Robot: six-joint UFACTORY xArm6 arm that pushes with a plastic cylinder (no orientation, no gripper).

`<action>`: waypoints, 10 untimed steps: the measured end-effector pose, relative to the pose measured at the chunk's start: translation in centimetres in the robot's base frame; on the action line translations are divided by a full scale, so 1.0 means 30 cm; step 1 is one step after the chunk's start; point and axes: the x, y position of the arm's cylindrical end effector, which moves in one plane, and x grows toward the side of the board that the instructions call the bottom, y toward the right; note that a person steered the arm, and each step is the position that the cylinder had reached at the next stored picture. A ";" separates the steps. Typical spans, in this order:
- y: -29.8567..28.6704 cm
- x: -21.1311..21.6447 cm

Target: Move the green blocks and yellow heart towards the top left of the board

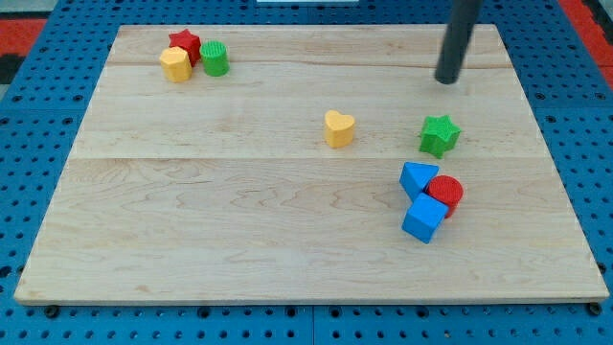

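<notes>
Rod end first: my tip (447,80) rests on the board (239,230) at the far right, touching nothing; there are no jaws to open or close. Nearest, just nearer me, sits the green star (440,135); the yellow heart (338,128) lies left of it, mid-board. From behind the star, I judge I'm placed to push it leftward. The rod points straight down, dropping in from the far edge. The green cylinder (215,58) already sits far left.

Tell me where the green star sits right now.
The green star sits right of centre, right of the yellow heart, above the blue-and-red cluster, below my tip.
</notes>
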 end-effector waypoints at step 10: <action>-0.240 0.492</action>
